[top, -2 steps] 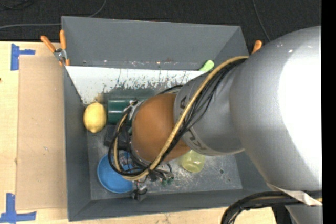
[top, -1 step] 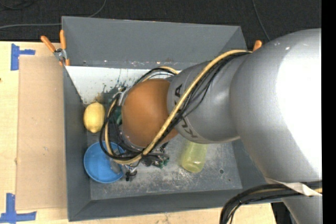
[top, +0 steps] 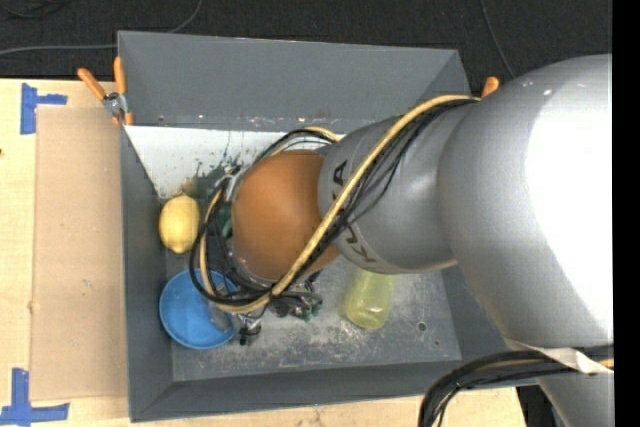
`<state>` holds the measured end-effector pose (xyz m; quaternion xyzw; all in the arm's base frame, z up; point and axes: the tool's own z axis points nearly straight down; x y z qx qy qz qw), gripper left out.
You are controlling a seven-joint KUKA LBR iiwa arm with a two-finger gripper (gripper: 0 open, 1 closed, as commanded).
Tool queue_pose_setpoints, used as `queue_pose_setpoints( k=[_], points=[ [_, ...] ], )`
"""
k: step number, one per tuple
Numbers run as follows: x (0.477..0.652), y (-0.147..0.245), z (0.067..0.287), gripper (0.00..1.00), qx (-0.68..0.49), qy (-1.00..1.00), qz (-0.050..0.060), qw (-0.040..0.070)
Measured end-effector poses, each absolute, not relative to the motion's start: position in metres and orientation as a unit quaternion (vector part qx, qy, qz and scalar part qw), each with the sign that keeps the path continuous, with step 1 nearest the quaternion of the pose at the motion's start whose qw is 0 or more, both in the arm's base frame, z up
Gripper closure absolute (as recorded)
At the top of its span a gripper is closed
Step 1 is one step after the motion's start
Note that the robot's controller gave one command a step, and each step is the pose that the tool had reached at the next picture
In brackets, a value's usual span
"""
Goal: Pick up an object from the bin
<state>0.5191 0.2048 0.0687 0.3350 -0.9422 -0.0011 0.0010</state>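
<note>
My gripper (top: 252, 323) is low in the front-left part of the bin, mostly hidden under the arm's orange cover. Its dark lower end sits at the right edge of a round blue bowl (top: 192, 312) that lies in the front-left corner. A pale yellow-green translucent bottle (top: 368, 299) lies just to the gripper's right on the bin floor. A yellow lemon (top: 180, 224) rests against the left wall, behind the bowl. Nothing can be seen held.
The arm reaches in from the right and covers the middle and right of the bin. Dark specks and scuffs mark the floor and back wall. Cables loop round the orange cover.
</note>
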Motion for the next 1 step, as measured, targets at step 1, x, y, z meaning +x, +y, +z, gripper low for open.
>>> queue_pose_setpoints(
  k=[1],
  points=[
    [0.5283,0.2110,0.1474,1.00,0.422,-0.906,-0.001,0.001]
  ],
)
